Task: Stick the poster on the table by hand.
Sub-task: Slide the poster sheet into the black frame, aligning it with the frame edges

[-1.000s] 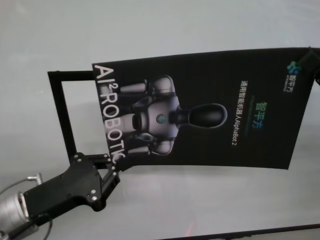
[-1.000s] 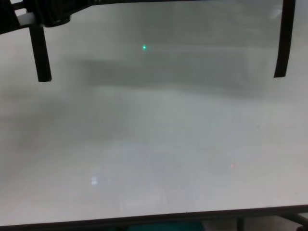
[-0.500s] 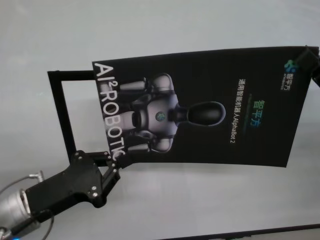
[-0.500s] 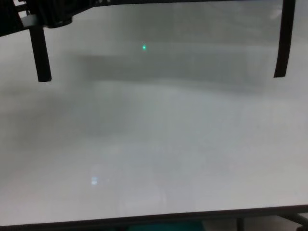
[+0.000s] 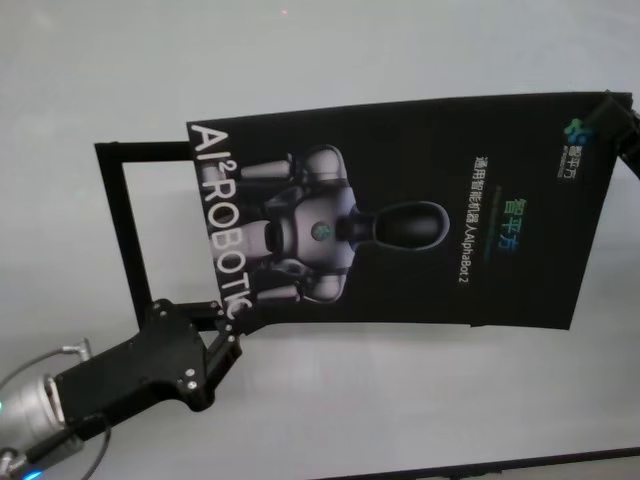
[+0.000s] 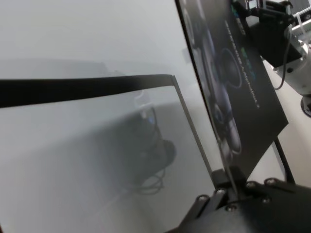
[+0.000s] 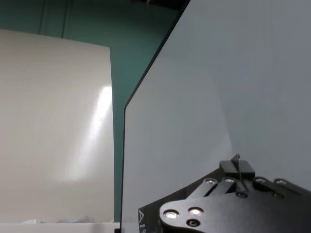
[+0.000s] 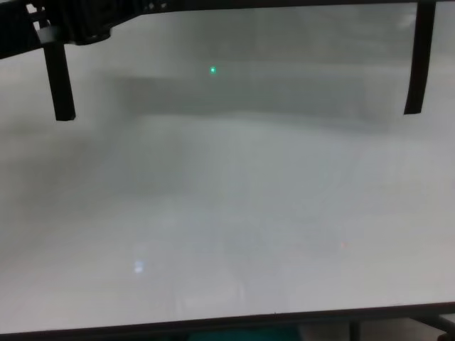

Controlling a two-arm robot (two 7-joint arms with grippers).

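Placement was the step in hand: the left gripper (image 5: 222, 322) pinched the poster (image 5: 400, 215) by its near left corner, the right gripper (image 5: 618, 125) clamped its far right corner, the sheet held above the table (image 5: 400, 400), to be lowered flat and pressed next.

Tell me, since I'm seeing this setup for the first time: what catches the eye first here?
A big black poster with a grey robot picture is held up over the white table. The left pincer clamps its near left corner, the right pincer its far right corner. A thin black frame sits behind the poster's left edge.
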